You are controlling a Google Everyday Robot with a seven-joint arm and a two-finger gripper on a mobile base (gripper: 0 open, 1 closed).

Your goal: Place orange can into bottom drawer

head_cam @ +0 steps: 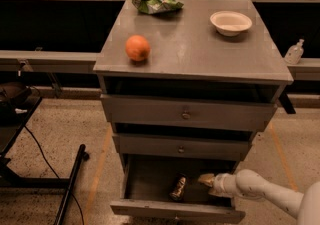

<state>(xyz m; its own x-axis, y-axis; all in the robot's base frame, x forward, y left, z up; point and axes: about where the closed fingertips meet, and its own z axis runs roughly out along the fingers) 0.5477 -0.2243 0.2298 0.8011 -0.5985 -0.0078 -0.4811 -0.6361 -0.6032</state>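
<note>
At far left, on the speckled floor (60,119), a black pole (70,184), well apart from the work. Further right, on the cabinet (200,54) top, an orange (137,48) near the front left corner and a green bag (156,2) at the back edge, neither part of the job. Below, two shallow knobbed drawers (186,115), and under them the bottom drawer (175,211), pulled open. Inside it, near the middle, the can (177,187), lying on its side on the drawer floor. Just right of the can, parted from it by a small gap, the gripper (206,180), reaching in from the right on the white arm (260,191). Partly open, and holding nothing by the look of it. Up on the top, toward the back right, a white bowl (230,22), and beyond the cabinet a clear bottle (295,52). Step in hand, at a guess: the drop-off, with the can already resting in its place. Next: draw back to the right and up, clear of the drawer wall and the drawer front above, without nudging the can.
</note>
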